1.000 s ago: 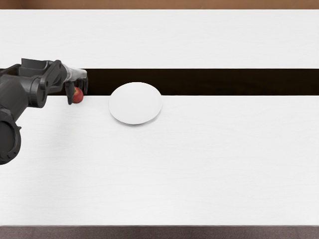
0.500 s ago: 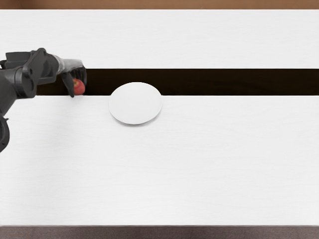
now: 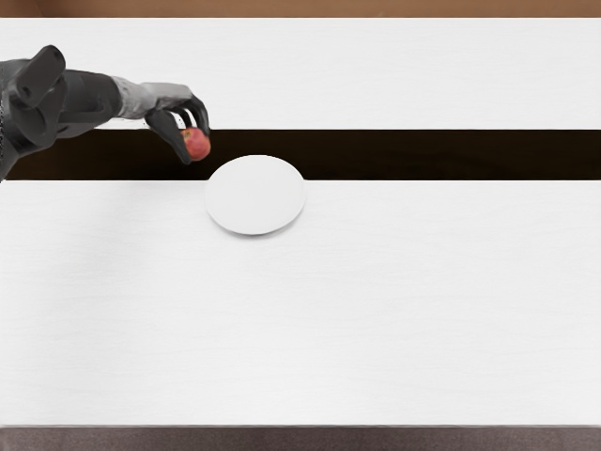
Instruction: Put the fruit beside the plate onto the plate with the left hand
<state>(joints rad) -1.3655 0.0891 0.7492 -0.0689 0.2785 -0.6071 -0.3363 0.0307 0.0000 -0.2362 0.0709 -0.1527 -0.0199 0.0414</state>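
Note:
A small red fruit [image 3: 196,143] hangs in the air, held in the curled dark fingers of my left hand [image 3: 187,131]. The arm reaches in from the upper left edge. The fruit is raised above the table, just up and left of the round white plate [image 3: 255,194], whose top is bare. The fruit shows against the dark gap behind the table. My right arm does not appear.
The white table [image 3: 376,310] spreads wide in front and to the right of the plate. A dark slot [image 3: 423,155] runs across behind the plate, with a second white surface [image 3: 376,75] beyond it.
The left hand has lifted the fruit off the table and carried it up and to the right, from the table's left side toward the plate's upper left rim.

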